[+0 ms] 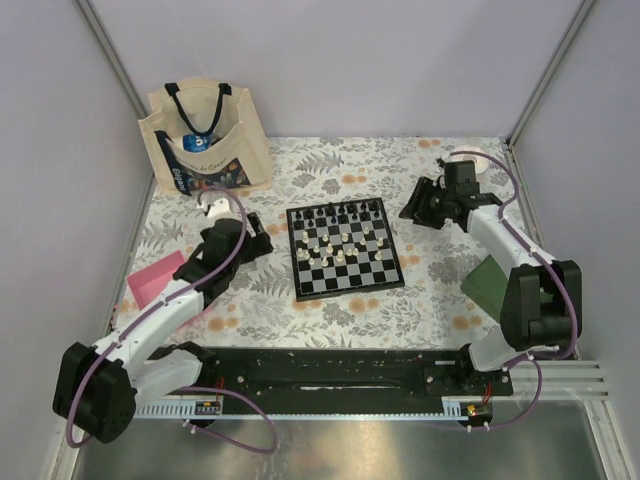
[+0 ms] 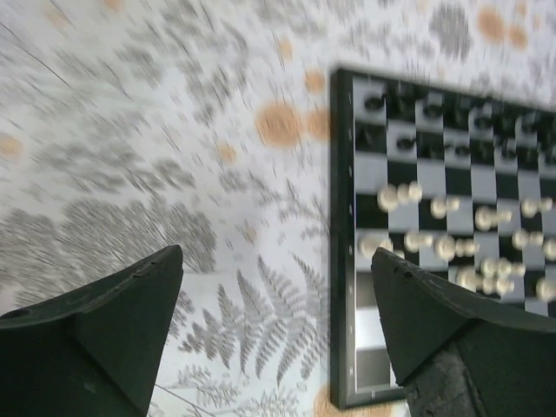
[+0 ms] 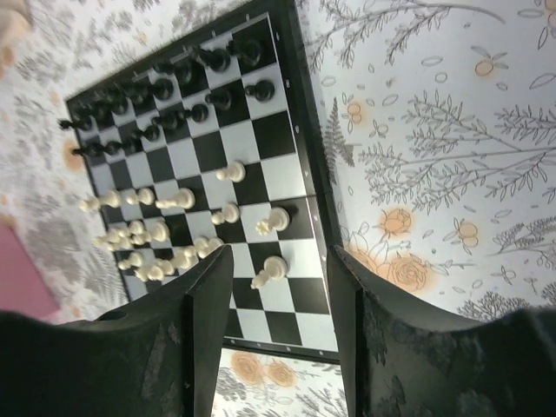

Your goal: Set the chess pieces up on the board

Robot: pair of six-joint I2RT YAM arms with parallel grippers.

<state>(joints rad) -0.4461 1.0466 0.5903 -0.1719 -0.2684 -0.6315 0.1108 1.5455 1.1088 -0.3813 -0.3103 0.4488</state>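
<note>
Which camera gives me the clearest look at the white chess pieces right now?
Right wrist view: the white pieces are close and sharp. Left wrist view shows them blurred; top view shows them all, but tiny.

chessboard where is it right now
In the top view the board lies mid-table on the flowered cloth, between the left gripper and the right gripper, with the tote bag beyond its far-left corner.
</note>
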